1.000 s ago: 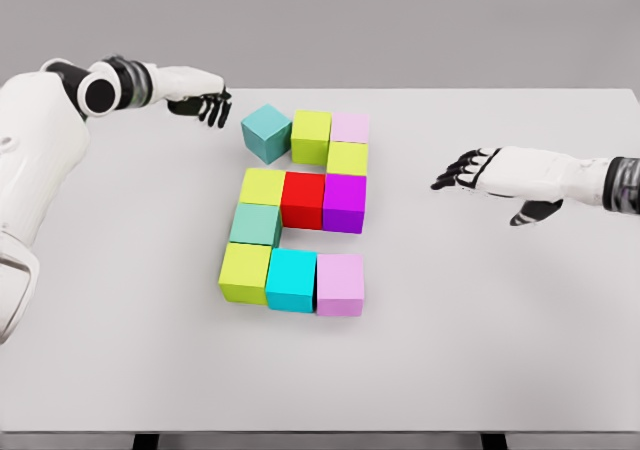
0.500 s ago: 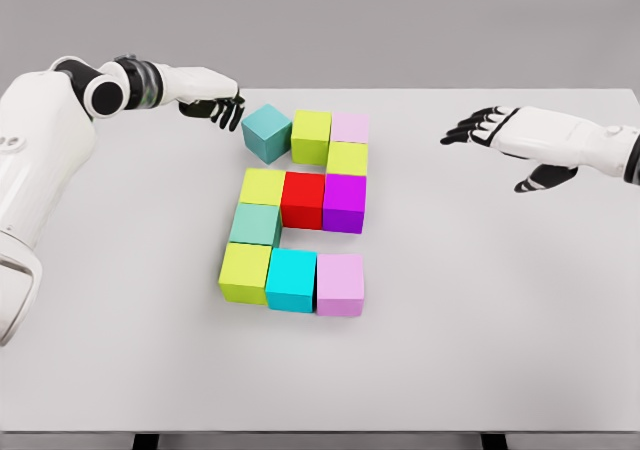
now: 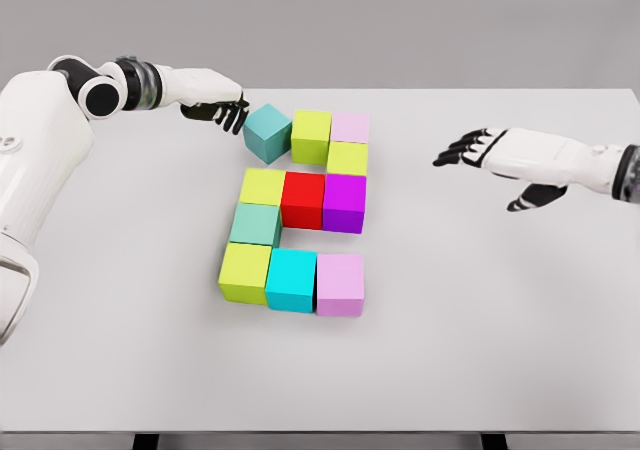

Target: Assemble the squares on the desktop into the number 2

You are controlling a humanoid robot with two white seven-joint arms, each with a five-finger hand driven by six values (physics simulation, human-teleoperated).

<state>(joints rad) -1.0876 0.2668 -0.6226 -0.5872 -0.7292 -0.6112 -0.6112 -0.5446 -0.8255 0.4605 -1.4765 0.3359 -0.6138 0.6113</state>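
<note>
Coloured cubes lie in a 2-like figure on the white table (image 3: 480, 320). A teal cube (image 3: 267, 132), turned askew, sits at the top left beside a lime cube (image 3: 311, 135) and a pale pink cube (image 3: 350, 127). Below come a lime cube (image 3: 347, 158), then a yellow-green (image 3: 262, 186), red (image 3: 303, 198) and magenta cube (image 3: 345, 201) row. A green-teal cube (image 3: 256, 224), a lime cube (image 3: 245, 272), a cyan cube (image 3: 292, 279) and a pink cube (image 3: 340, 283) finish it. My left hand (image 3: 228, 113) has its dark fingers against the teal cube's left corner, holding nothing. Off to the right, apart from the cubes, my right hand (image 3: 468, 153) hovers open.
The table's far edge runs just behind the top row of cubes. A grey wall stands beyond it.
My left hand has moved right until its fingers reach the teal cube. My right hand rose toward the back, then came down and left again.
</note>
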